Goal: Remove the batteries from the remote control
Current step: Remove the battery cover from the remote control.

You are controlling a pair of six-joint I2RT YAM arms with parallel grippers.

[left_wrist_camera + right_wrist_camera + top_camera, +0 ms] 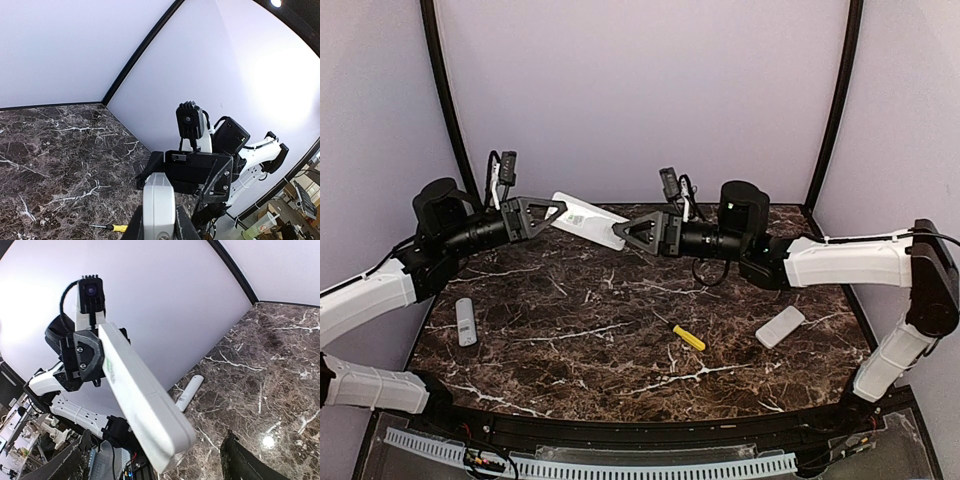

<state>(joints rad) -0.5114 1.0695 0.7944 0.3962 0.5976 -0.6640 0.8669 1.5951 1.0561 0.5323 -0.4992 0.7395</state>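
Observation:
A white remote control [588,220] is held in the air above the back of the table. My left gripper [546,212] is shut on one end of it. In the left wrist view the remote [159,200] sits between the two black fingers [134,227]. My right gripper [632,232] is at the remote's other end with its jaws wide apart. In the right wrist view the remote's rounded end [150,410] lies between the spread fingers [242,460] without touching them. No batteries are in view.
A small white remote [466,321] lies at the table's left, and also shows in the right wrist view [189,392]. Another white remote [780,326] lies at the right. A yellow-handled screwdriver [687,337] lies near the middle, and also shows in the left wrist view [117,228].

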